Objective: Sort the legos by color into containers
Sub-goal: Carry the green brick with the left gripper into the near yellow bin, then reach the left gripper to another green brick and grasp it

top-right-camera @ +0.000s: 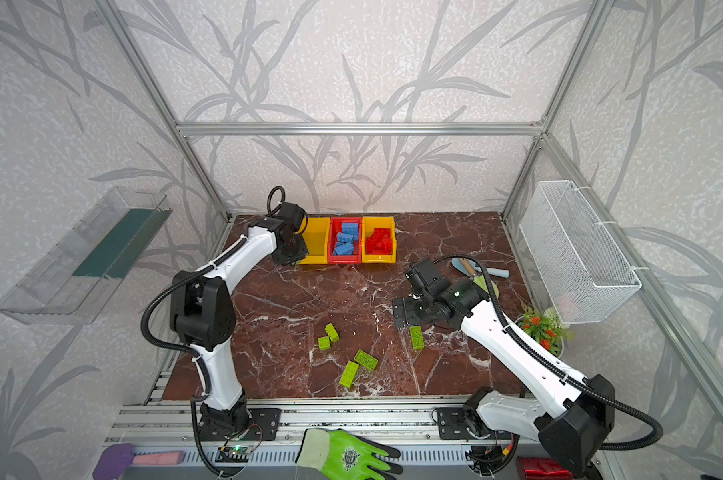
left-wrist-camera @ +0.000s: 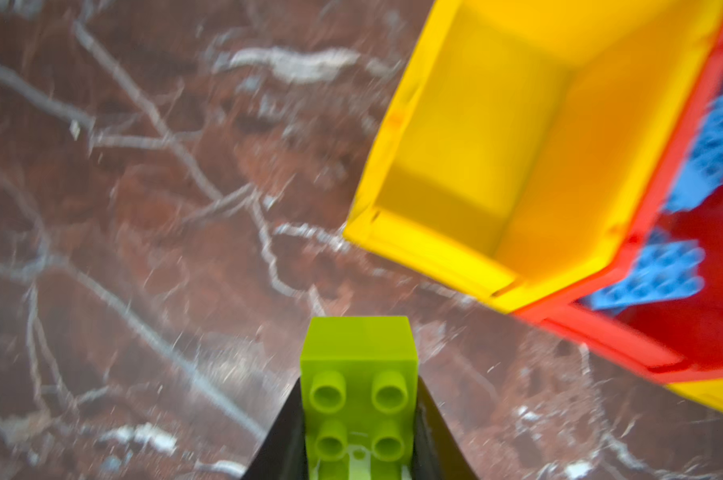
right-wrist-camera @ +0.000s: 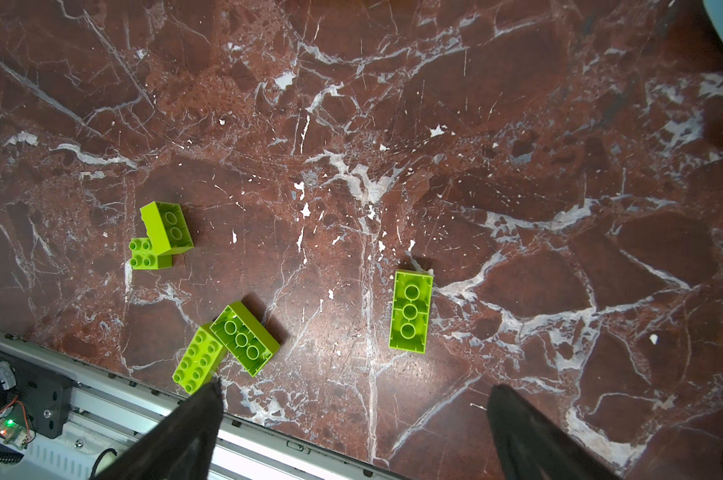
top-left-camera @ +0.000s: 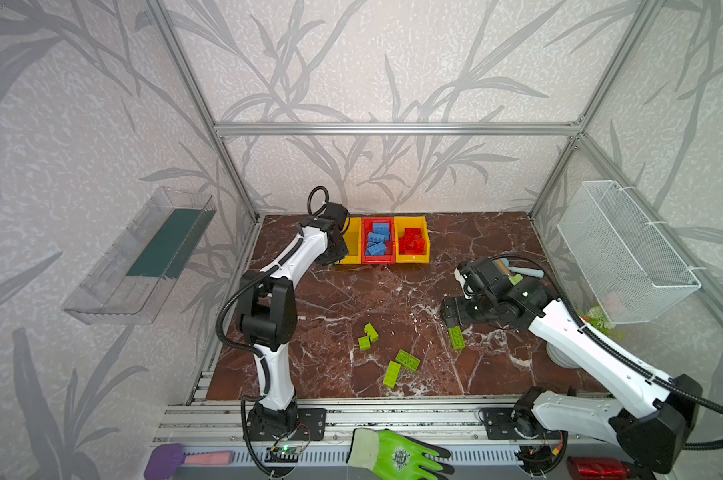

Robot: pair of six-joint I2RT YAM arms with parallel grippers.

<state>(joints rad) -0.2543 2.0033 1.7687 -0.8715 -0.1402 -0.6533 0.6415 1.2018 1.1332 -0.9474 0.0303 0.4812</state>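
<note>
My left gripper [left-wrist-camera: 360, 384] is shut on a lime green lego [left-wrist-camera: 360, 353], held above the marble just beside the front corner of the empty left yellow container [left-wrist-camera: 434, 245]. In both top views that gripper [top-left-camera: 333, 257] sits at this bin's [top-left-camera: 350, 259] left edge. The red container [top-left-camera: 377, 260] holds blue legos [top-left-camera: 377, 239]. The right yellow one [top-left-camera: 411, 259] holds red legos [top-left-camera: 413, 241]. Several green legos lie on the table, one [right-wrist-camera: 409, 311] in front of my open, empty right gripper [right-wrist-camera: 356, 386], which hovers [top-left-camera: 455, 316] above it.
A trowel [top-left-camera: 524, 270] and potted flowers [top-right-camera: 542, 328] lie behind the right arm. A white wire basket [top-left-camera: 625, 253] hangs on the right wall and a clear tray [top-left-camera: 139, 257] on the left. A green glove [top-left-camera: 397, 455] rests on the front rail.
</note>
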